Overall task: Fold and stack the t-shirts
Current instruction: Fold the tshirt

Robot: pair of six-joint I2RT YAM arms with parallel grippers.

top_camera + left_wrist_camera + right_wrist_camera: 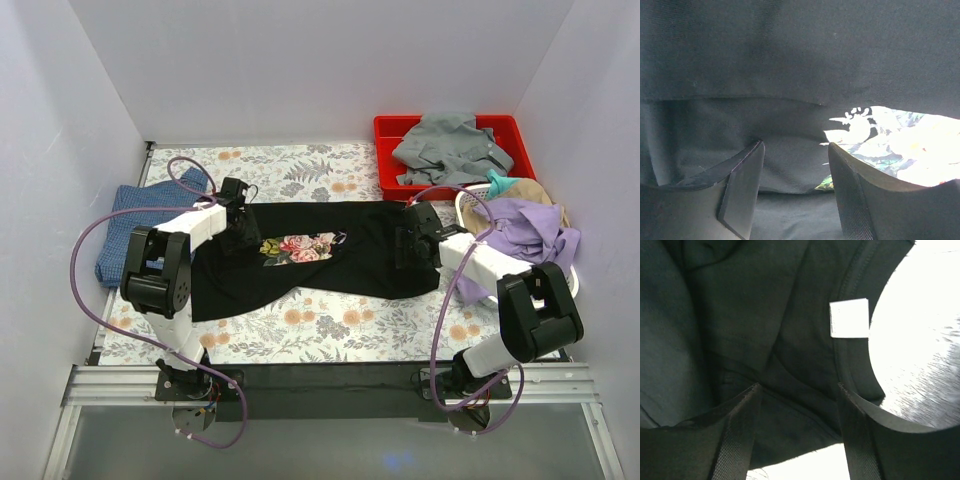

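Observation:
The black t-shirt (340,255) lies in a long band across the middle of the table, its pink-rose print (300,247) facing up. The mottled blue t-shirt (125,225) lies folded at the left edge. My left gripper (238,228) sits low over the black shirt's left end. In the left wrist view it (795,150) is open, with black cloth (790,60) under and beyond the fingers. My right gripper (408,245) is over the shirt's right end. It (797,390) is open above the collar, close to the white neck label (849,317).
A red bin (385,130) at the back right holds a grey garment (450,150). A white basket (466,205) beside it holds lilac clothes (525,230). A floral cloth (330,330) covers the table. White walls close in the left, back and right sides.

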